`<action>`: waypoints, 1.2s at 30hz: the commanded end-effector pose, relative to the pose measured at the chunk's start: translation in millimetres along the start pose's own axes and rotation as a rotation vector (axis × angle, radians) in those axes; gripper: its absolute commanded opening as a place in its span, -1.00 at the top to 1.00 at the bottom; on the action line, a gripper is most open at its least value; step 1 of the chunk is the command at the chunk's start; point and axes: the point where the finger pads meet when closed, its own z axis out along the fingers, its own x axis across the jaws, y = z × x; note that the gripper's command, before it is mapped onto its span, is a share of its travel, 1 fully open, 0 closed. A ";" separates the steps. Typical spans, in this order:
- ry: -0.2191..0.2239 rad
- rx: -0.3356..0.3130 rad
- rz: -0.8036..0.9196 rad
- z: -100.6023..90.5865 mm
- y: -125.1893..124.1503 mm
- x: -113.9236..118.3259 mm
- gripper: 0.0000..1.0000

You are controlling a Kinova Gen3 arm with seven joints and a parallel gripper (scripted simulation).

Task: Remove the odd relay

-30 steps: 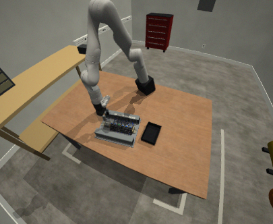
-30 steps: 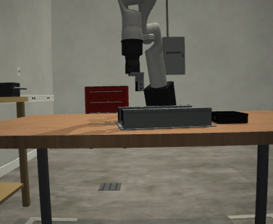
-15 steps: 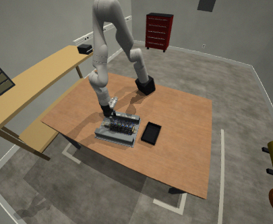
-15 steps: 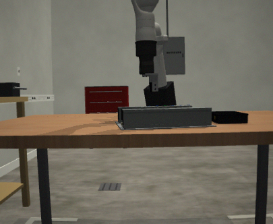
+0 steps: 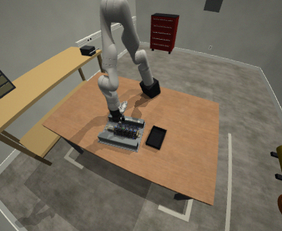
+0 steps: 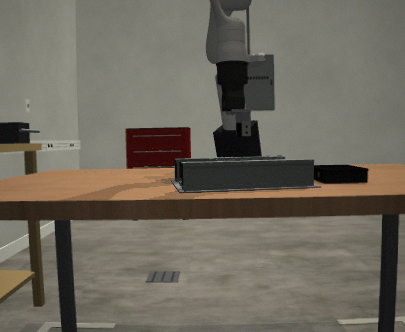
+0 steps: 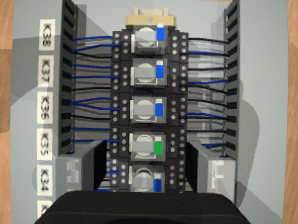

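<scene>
The grey relay panel [image 5: 116,140] [image 6: 243,175] [image 7: 260,100] lies flat on the wooden table [image 5: 182,139] [image 6: 81,192]. In the wrist view a column of relays runs down its middle. Most have blue buttons, and one relay has a green button [image 7: 158,148], level with the label K35. My gripper [image 5: 118,120] [image 6: 243,130] [image 7: 146,158] is open and empty just above the panel. Its fingers straddle the column at about the green-button relay and the blue-button relay [image 7: 145,179] below it. The black parts tray [image 5: 156,137] [image 6: 341,173] lies empty to the right of the panel.
The arm's black base [image 5: 150,88] stands at the back of the table. A yellow-wood bench [image 5: 32,83] with a black box [image 5: 88,51] runs along the left. A red drawer cabinet [image 5: 164,32] [image 6: 157,146] stands at the far wall.
</scene>
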 end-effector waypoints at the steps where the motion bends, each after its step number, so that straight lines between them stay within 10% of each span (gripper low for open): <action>1: 0.005 -0.006 0.000 0.9 -0.1 1.2 -0.97; 36: 0.005 -0.006 0.000 5.8 0.1 1.4 -0.97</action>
